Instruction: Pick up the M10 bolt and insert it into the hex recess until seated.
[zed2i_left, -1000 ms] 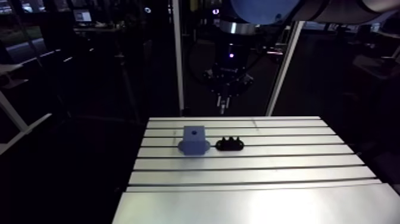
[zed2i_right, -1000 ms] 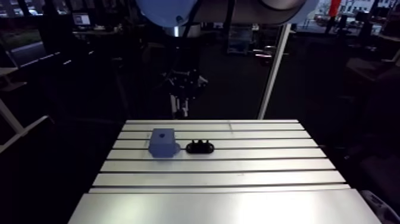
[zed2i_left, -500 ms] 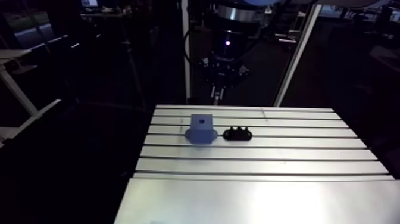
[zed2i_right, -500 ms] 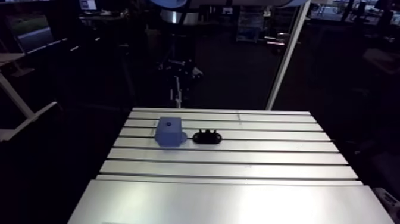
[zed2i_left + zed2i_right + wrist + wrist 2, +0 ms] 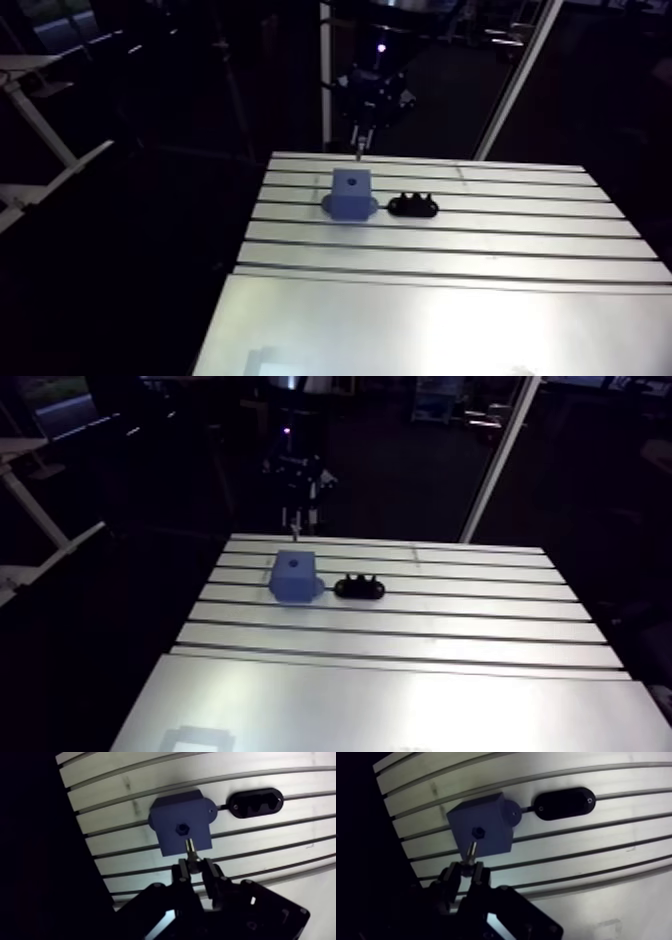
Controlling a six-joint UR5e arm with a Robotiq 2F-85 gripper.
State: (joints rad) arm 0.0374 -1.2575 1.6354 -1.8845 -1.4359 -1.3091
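Note:
In the wrist view my gripper is shut on the head end of the M10 bolt, whose shank points out ahead of the fingers. The shank's tip sits just short of the dark hex recess in the top of the blue block. The bolt hangs above the block, apart from it. In the arm view the gripper hangs over the table's far edge, right behind the blue block.
A black oval holder with several notches lies right beside the block, seen in the arm view as the holder. Both stand on the slotted aluminium table, whose left edge drops into darkness close to the block.
The arm camera has shifted, so the whole scene sits differently. Relative to the block, the gripper with the bolt has come sideways from over the holder to right behind the block.

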